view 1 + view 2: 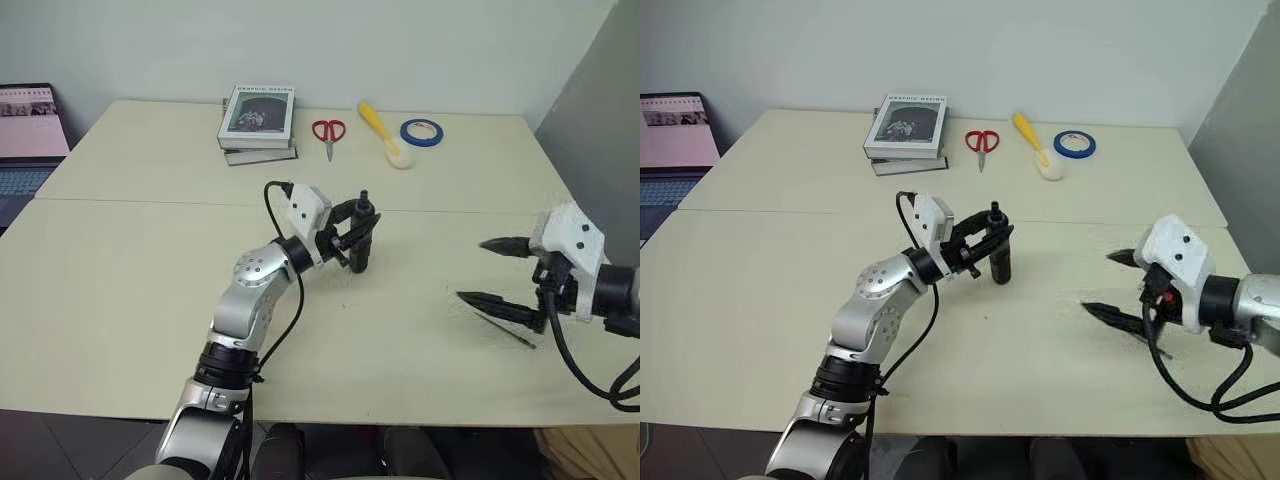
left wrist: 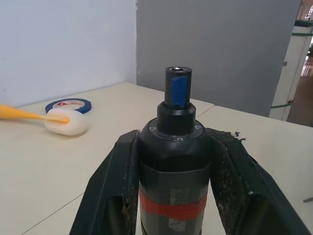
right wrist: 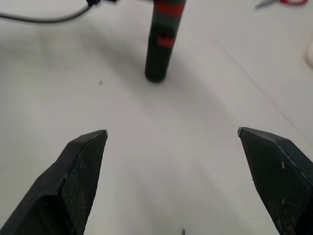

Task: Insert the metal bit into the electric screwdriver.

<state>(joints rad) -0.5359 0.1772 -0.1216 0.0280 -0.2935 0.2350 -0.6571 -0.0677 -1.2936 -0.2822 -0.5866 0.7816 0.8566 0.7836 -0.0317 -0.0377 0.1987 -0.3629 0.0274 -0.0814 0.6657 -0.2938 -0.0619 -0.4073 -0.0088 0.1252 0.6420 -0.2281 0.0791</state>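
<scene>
Left wrist view shows the left gripper [image 2: 175,196] clamped on the electric screwdriver [image 2: 175,161], one black finger [image 2: 110,191] pressed against each side of the body at its red band, the nose rising upright between them. Seen from the head, the right gripper [image 1: 493,272] hangs spread wide and empty over the table [image 1: 130,290], well off to the right of the left one. The metal bit [image 1: 505,329] lies flat on the table just under its lower finger [image 1: 495,304]; whether they touch I cannot tell.
</scene>
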